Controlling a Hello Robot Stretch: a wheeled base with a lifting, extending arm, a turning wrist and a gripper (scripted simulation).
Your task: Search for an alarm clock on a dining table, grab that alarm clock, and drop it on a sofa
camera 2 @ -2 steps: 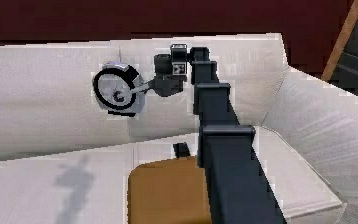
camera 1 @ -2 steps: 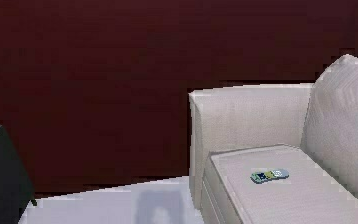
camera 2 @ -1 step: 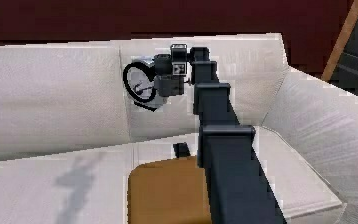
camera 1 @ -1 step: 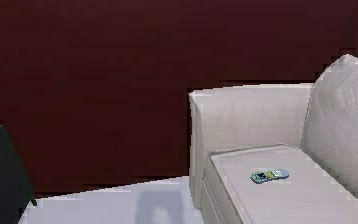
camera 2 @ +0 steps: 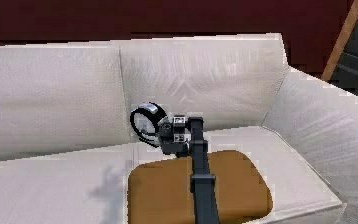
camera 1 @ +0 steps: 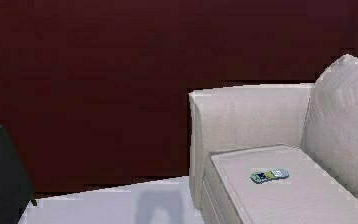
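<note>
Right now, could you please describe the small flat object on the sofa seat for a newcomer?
In the forward view, find the cream sofa against the dark red wall. On its seat lies a small flat multicoloured item, darker than the pale fabric around it.

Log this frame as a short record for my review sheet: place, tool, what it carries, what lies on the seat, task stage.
place: cream sofa against a dark red wall
tool: tool at the far end of the arm, above the sofa seat
held: round alarm clock, hanging clear of the seat
on the seat: brown cushion below the arm; small flat multicoloured item on the seat, too small to name
task stage: alarm clock not yet dropped on the sofa
</note>
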